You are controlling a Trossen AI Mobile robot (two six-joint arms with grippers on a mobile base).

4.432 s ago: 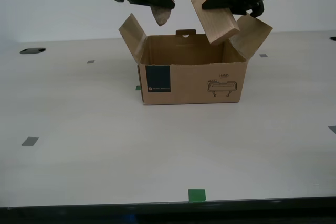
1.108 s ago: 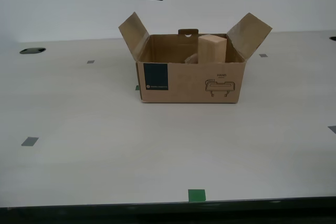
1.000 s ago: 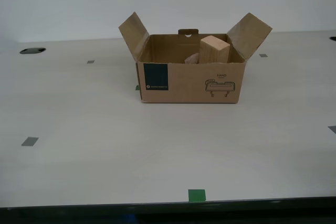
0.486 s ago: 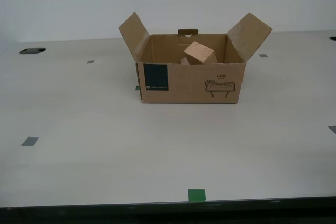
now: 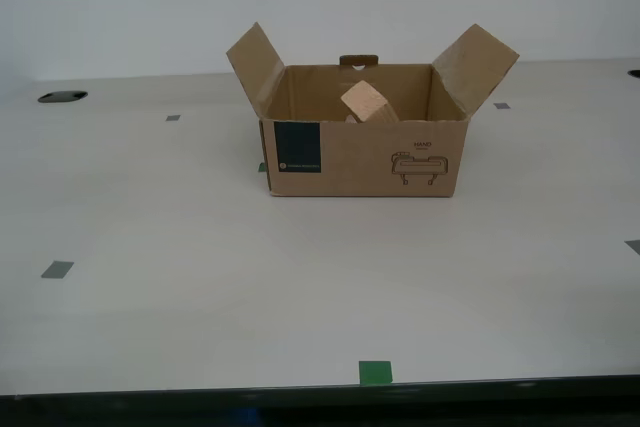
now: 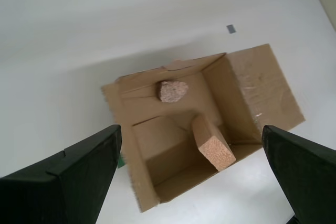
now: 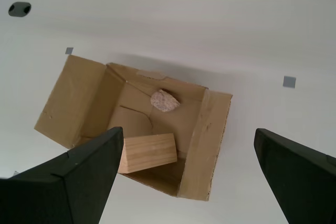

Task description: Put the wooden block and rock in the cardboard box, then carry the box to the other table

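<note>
The cardboard box stands open on the beige tabletop, side flaps spread. The wooden block lies tilted inside it, one corner showing above the front wall. From above, the block leans in one corner and the rock rests on the box floor by the opposite wall. The first wrist view shows the same rock and block. My first gripper and my second gripper both hang high above the box, open and holding nothing. Neither arm shows in the exterior view. The other table is out of view.
Grey tape squares and a green tape square mark the tabletop. A dark hole sits at the exterior view's far left. The table's front edge runs along the bottom of the exterior view.
Both grippers let go of the block and the rock into the box, then rose out of the exterior view. The block tipped over from upright to leaning inside the box.
</note>
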